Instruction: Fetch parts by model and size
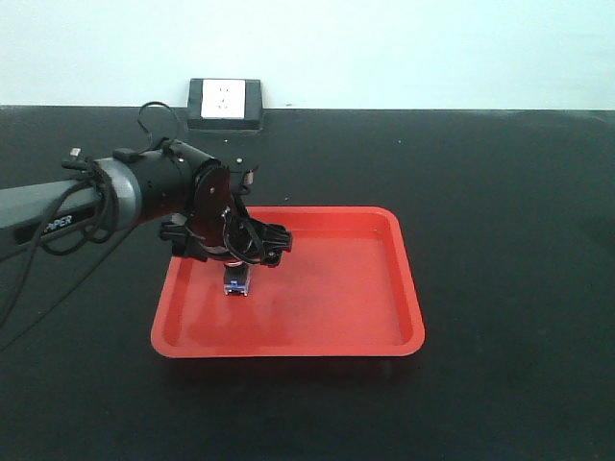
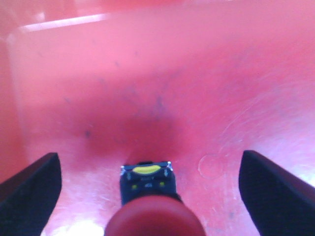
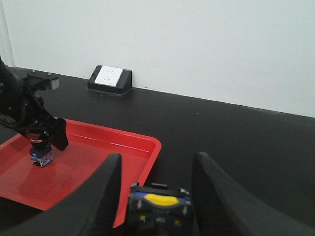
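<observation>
Black table (image 1: 500, 240) bearing a red tray (image 1: 384, 327); a black socket box (image 1: 225, 103) with a white face stands at the table's far edge. The left arm (image 1: 58, 206) reaches over the tray's left part. Left gripper (image 1: 232, 245): jaws spread wide on either side of the red-capped switch (image 2: 153, 216), touching neither side; this switch stands upright on the tray floor. Right gripper (image 3: 158, 164): raised above the table beside the tray, closed on a second switch (image 3: 158, 204), black body with yellow label showing, cap hidden.
</observation>
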Motion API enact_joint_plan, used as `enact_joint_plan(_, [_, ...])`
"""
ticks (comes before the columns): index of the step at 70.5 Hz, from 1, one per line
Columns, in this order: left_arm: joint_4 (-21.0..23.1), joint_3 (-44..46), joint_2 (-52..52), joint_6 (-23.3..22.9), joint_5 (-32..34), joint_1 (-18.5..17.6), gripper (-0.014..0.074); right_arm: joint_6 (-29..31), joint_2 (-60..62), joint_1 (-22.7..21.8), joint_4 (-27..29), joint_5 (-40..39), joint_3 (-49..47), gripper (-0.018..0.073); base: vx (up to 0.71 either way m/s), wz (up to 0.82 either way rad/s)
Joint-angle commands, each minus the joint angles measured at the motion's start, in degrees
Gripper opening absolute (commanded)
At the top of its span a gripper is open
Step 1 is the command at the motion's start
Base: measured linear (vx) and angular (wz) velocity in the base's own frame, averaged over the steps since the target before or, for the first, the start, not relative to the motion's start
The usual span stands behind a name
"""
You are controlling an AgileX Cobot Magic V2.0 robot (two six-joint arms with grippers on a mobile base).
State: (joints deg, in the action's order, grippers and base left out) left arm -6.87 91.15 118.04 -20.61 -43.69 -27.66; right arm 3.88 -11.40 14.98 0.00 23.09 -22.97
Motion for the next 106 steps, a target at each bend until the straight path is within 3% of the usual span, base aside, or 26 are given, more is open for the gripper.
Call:
enact_joint_plan(1, [-2.9, 1.83, -5.72, -0.01, 0.76, -0.1, 0.0687, 0.21, -0.73, -0.21, 0.0, -4.45, -1.61, -0.0005, 0.0, 0.0])
enact_joint_plan(19, [-13.74, 1.62, -12.74, 0.19, -4.68, 0.43, 0.0623, 0.21, -0.73, -0.21, 0.0, -4.4, -1.61, -0.0005, 0.0, 0.0])
enact_joint_plan(33, [-9.44, 1.62, -18.58, 9.01, -6.31, 4.27, 0.0572, 0.21, -0.73, -0.21, 0.0, -4.4, -1.61, -0.0005, 0.0, 0.0])
enact_joint_plan(44, [-7.13, 0.6, -23.95, 13.0, -6.16, 8.26, 0.0538, 0.21, -0.73, -0.21, 0.41, -4.39, -1.61, -0.0005, 0.0, 0.0])
enact_joint_plan(60, [-7.09, -11.44, -35.41, 15.95, -1.13, 15.41, 0.0477, 0.21, -0.73, -0.21, 3.79, -4.39, -1.61, -0.0005, 0.0, 0.0])
enact_joint_plan(69, [-7.09, -20.99, -44.16, 15.95, 5.61, 18.15, 0.0422, 0.21, -0.73, -0.21, 4.06, -4.45, -1.61, -0.0005, 0.0, 0.0])
enact_joint_plan(82, [-7.2, -32.24, -58.35, 15.95, 11.71, 18.77, 0.0308, 0.21, -0.73, -0.21, 4.12, -4.45, -1.61, -0.0005, 0.0, 0.0])
enact_joint_plan(106, [-9.2, -45.9, -78.7, 15.95, 15.21, 18.77, 0.0037, 0.39, -0.73, -0.21, 4.13, -4.67, -1.61, -0.0005, 0.0, 0.0])
